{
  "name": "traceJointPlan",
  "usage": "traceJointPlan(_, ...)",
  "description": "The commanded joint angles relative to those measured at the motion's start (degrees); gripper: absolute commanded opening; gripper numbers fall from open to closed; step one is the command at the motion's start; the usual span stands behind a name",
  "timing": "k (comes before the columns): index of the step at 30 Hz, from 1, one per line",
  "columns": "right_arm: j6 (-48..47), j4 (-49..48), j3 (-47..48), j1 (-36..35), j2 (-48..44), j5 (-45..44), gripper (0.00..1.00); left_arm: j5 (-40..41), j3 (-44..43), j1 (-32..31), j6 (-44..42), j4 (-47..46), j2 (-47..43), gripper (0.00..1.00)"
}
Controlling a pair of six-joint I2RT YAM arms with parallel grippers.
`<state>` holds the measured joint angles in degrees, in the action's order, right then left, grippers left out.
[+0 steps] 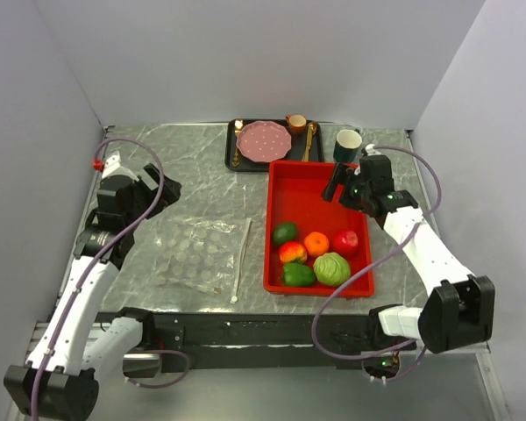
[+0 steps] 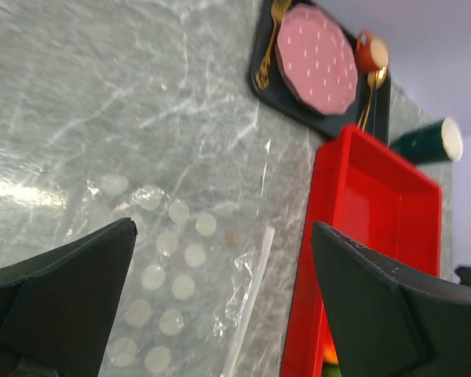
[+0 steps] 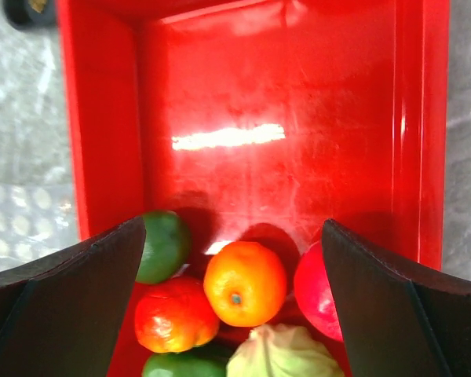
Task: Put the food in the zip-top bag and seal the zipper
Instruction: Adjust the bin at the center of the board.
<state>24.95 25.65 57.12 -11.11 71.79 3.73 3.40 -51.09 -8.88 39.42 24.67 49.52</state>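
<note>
The food lies in the near half of a red tray (image 1: 298, 189): avocado (image 1: 285, 232), orange (image 1: 316, 243), red apple (image 1: 345, 242), red-yellow fruit (image 1: 292, 253), green pepper (image 1: 298, 274) and pale cabbage (image 1: 331, 268). The clear dotted zip-top bag (image 1: 197, 254) lies flat left of the tray, its white zipper (image 1: 242, 259) along the tray side. My left gripper (image 1: 164, 189) is open and empty above the bag's far end (image 2: 165, 283). My right gripper (image 1: 337, 182) is open and empty over the tray's far half, with the orange (image 3: 245, 283) between its fingers' line of sight.
A dark tray (image 1: 232, 145) at the back holds a pink plate (image 1: 265, 140), gold cutlery and a small orange cup (image 1: 296, 123). A dark green cup (image 1: 347, 145) stands just beyond the red tray's far right corner, close to my right gripper. Grey walls enclose the table.
</note>
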Motion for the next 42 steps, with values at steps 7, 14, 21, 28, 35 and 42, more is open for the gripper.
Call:
traceJointPlan(7,-1.4,1.78,1.5,4.07,11.34,-2.77,1.0,-8.32,3.28,-0.08,-1.36,-1.81,3.03,0.99)
traceJointPlan(14,-2.98,-0.95,0.97,7.59,16.89,-3.64,1.0,-10.26,1.26,-0.08,-4.96,0.12,8.4,0.99)
traceJointPlan(21,-4.99,1.16,7.21,10.58,24.01,-10.84,1.0,-13.15,1.78,-0.17,-4.09,-2.6,9.54,0.99)
traceJointPlan(28,-10.08,1.15,13.62,12.78,28.31,-11.38,1.0,-14.56,1.08,-0.61,-5.58,-2.61,11.39,0.99)
traceJointPlan(35,-10.19,2.05,18.05,12.87,26.76,-6.38,1.0,-14.3,1.34,-0.78,-6.46,-1.9,10.08,0.99)
traceJointPlan(42,-2.28,2.2,5.3,9.1,2.78,-9.76,1.0,-14.65,1.52,-1.31,-7.25,-1.73,9.81,0.99)
